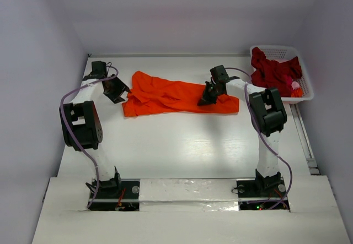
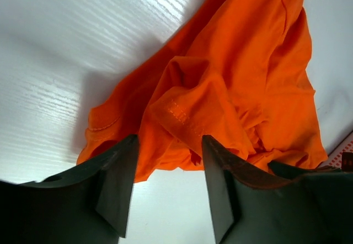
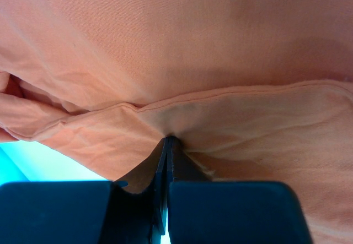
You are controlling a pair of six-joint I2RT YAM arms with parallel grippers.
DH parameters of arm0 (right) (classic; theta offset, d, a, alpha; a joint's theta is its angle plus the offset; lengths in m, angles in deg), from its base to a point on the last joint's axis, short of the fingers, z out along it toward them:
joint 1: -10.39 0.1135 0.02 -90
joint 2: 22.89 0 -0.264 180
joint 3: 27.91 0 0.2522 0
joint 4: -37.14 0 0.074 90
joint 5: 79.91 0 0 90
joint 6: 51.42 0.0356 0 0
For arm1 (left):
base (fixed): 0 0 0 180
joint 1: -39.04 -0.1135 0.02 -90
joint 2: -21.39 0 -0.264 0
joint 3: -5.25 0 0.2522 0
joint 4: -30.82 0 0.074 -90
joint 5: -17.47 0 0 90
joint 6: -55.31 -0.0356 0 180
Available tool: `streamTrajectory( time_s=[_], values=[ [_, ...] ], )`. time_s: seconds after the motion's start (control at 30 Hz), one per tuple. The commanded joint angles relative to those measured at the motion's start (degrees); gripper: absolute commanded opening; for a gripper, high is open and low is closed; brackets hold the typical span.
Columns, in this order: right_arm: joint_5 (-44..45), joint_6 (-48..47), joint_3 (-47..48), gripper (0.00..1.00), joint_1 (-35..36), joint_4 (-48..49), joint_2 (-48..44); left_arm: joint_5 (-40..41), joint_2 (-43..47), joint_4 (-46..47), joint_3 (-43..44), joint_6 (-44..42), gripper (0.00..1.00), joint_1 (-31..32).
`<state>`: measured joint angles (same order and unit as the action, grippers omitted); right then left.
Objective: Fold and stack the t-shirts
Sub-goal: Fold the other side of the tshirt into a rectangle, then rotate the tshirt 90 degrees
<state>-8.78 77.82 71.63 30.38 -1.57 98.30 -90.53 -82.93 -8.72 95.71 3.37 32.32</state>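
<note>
Cloth first: the orange t-shirt (image 1: 176,96) lies stretched left to right along the far part of the table (image 1: 182,145), well back from the near edge. Its left end is bunched and its right end is flatter. The crimson t-shirt (image 1: 270,68) sits heaped in the white basket (image 1: 273,47) at the far right corner, with neither arm near it.

The right gripper (image 1: 208,98) is clamped fully closed on cloth just short of a stitched hem of the orange shirt, towards its right end. Its wrist view shows the seam running just beyond the fingertips. The left gripper (image 2: 169,145) hangs at the shirt's crumpled left end with its jaws partly apart. The bunched cloth lies just beyond the tips and bare table shows between the fingers, so I'd say it has hold of nothing yet.

To my eye the step is getting a second hold so the shirt can be pulled flat for folding. To do that well, the left claw should come down on one edge or corner rather than the whole wad, and bite a clean hem. Both arms should then draw apart evenly, low over the table, so the right pinch doesn't slip off its bit of cloth. Grabbing the knot of folds would only lift a lump.
</note>
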Motion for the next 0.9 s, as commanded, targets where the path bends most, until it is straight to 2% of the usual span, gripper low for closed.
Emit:
streamTrajectory(
  time_s=[0.0,0.2,0.77,0.87],
  values=[
    [1.2,-1.1,0.4,0.00,1.0,-2.3,-1.7,0.9,1.0,2.5,0.5,0.6,0.45,0.2],
    [1.0,-1.0,0.9,0.00,1.0,-2.6,-1.6,2.4,-0.7,3.3,1.4,0.6,0.40,0.2],
    [0.9,-1.0,1.2,0.00,1.0,-2.5,-1.3,1.9,-3.3,7.8,-0.3,1.1,0.38,0.2],
    [0.9,-1.1,1.1,0.00,1.0,-2.5,-1.2,1.8,-3.6,7.9,-0.2,1.2,0.26,0.2]
  ],
)
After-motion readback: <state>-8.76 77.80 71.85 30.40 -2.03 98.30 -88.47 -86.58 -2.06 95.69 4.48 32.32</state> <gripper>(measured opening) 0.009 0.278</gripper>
